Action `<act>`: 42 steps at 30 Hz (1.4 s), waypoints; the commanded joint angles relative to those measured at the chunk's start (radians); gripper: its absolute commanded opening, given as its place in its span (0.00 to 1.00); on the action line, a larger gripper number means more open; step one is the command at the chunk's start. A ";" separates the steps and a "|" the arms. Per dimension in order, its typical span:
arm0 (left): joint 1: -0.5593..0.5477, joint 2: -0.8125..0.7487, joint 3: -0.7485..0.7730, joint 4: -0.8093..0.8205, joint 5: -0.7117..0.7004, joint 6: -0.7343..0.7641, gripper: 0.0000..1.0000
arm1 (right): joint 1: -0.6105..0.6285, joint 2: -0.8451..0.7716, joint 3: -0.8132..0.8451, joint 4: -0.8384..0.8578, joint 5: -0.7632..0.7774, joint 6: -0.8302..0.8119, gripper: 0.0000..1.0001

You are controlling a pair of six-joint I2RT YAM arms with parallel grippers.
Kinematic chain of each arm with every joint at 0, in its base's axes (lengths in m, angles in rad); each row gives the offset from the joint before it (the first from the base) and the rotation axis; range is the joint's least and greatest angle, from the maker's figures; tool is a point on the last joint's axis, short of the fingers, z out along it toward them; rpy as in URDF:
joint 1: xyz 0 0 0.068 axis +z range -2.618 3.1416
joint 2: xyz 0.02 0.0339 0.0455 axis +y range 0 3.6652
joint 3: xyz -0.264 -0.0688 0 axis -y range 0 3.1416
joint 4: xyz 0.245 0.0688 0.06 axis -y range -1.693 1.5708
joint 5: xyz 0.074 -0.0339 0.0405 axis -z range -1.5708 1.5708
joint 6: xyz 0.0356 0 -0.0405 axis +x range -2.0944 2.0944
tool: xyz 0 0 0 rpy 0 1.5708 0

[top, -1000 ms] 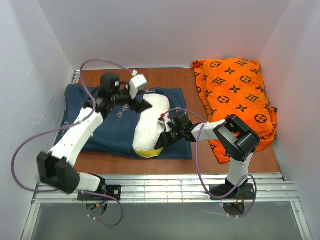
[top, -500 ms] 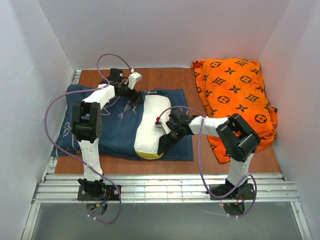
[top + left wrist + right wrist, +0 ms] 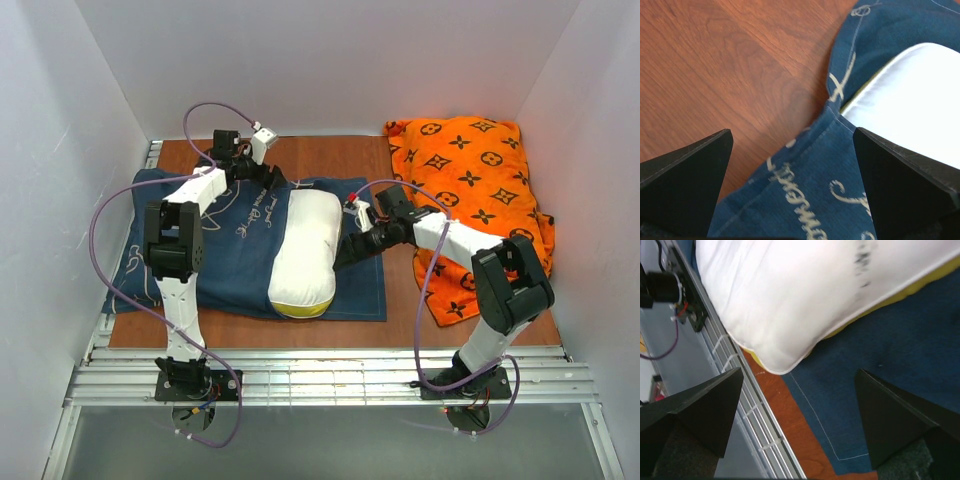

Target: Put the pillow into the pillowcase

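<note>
Navy pillowcase [image 3: 225, 255]: lies flat on the left half of the wooden table [image 3: 330, 158]. White script and line drawings face up.
Pillow [image 3: 305, 250]: white and plump, with a yellow band at its near end. It lies lengthwise on the right part of the case. Blue cloth shows past its right side and far end, and nearly all of it is uncovered.
Case hem: in the left wrist view a stitched blue edge runs up against the pillow's far corner (tucked under or just beside, can't tell).
Left gripper [image 3: 272, 180]: at the far edge of the case, by the pillow's far-left corner. Fingers [image 3: 685, 185] are spread wide, with only cloth and wood between them.
Right gripper [image 3: 350, 250]: low at the pillow's right side, over the blue cloth. Fingers [image 3: 900, 425] are wide apart and grip nothing. Contact with the pillow: can't tell.
Orange cushion [image 3: 470, 190]: far right of the table, dark monogram print, well apart from the pillow. The right arm crosses its left edge.
Metal rail [image 3: 330, 378]: runs along the near edge and carries both arm bases.
</note>
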 commanded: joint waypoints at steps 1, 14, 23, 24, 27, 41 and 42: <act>0.007 0.062 0.074 -0.010 0.043 -0.010 0.92 | -0.066 0.062 0.078 0.037 -0.014 0.067 0.87; 0.010 0.169 0.155 -0.130 0.146 0.010 0.50 | -0.129 0.237 0.178 0.239 -0.103 0.235 0.86; 0.009 0.107 0.192 -0.147 0.302 -0.068 0.00 | -0.123 0.332 0.214 0.447 -0.031 0.331 0.85; 0.007 0.078 0.189 -0.148 0.315 -0.075 0.00 | -0.123 0.362 0.239 0.465 -0.005 0.335 0.85; -0.005 0.029 0.171 -0.154 0.354 -0.105 0.00 | -0.123 0.407 0.263 0.549 0.011 0.361 0.83; -0.128 -0.171 0.082 -0.093 0.439 -0.379 0.00 | 0.077 0.357 0.357 0.770 -0.058 0.380 0.01; -0.129 -0.180 0.064 -0.069 0.442 -0.394 0.00 | 0.087 0.323 0.349 0.777 -0.054 0.375 0.01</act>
